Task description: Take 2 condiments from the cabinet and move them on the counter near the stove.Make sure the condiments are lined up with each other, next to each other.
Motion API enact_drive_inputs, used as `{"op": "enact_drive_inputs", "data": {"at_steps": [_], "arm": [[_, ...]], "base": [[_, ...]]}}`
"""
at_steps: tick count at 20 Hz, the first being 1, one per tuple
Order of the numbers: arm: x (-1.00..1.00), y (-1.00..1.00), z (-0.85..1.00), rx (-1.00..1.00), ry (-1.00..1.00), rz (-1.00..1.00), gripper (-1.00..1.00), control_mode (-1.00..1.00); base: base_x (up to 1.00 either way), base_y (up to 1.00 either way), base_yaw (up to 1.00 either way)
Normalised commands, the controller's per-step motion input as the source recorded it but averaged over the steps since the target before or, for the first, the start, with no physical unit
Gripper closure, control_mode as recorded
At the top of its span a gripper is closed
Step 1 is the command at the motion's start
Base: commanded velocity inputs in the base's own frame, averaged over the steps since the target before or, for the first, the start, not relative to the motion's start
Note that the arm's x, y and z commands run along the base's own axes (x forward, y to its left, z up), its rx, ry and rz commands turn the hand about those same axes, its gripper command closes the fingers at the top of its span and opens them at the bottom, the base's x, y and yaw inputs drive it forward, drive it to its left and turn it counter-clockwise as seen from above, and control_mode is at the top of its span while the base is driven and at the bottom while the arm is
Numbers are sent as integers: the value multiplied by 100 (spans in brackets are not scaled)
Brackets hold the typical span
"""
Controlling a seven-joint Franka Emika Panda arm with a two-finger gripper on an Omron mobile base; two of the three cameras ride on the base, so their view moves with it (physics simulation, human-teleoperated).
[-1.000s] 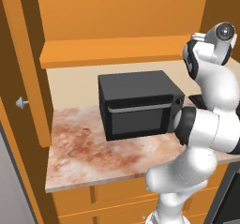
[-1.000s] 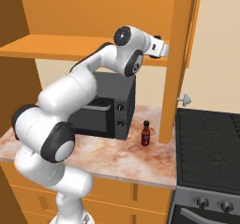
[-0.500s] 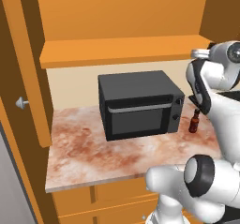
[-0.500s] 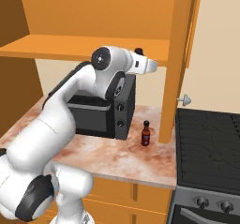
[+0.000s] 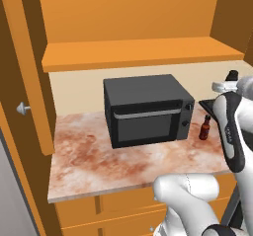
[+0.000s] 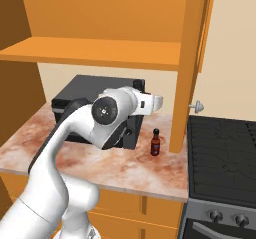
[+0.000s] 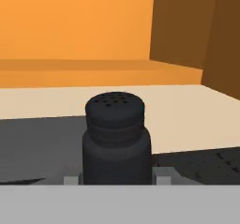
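No legible text, labels or numbers anywhere.

One slim dark red sauce bottle (image 6: 156, 142), one dark grey-black tapered shaker (image 7: 116, 138), one boxy black microwave (image 5: 146, 108), one flat black stove (image 6: 222, 155)

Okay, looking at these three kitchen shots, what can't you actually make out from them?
- Gripper: its fingertips sit on either side of the dark grey-black tapered shaker in the hand view, holding it between them, but little of them shows, so the exact grip is unclear.
- Slim dark red sauce bottle: too small in the right base view to read its label.
- Flat black stove: cut off by the right edge.
- Boxy black microwave: its front is largely hidden behind the arm in the right base view.
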Motion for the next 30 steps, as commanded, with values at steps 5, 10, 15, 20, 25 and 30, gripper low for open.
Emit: {"op": "enact_drive_inputs", "data": {"at_steps": [5,10,15,20,25,30], "arm": [[-82,0,-51,-6,-1,10,100,-100],[-57,-5,-51,-5,0,8,100,-100],[-26,-10,-57,-9,3,9,100,-100],[-4,-7,-63,-10,11,10,100,-100],[3,-19,-63,-3,6,14,100,-100],[17,-25,-43,0,0,9,100,-100]], "base": [[0,0,0],[0,0,0],[0,0,0],[0,0,0],[0,0,0],[0,0,0]]}}
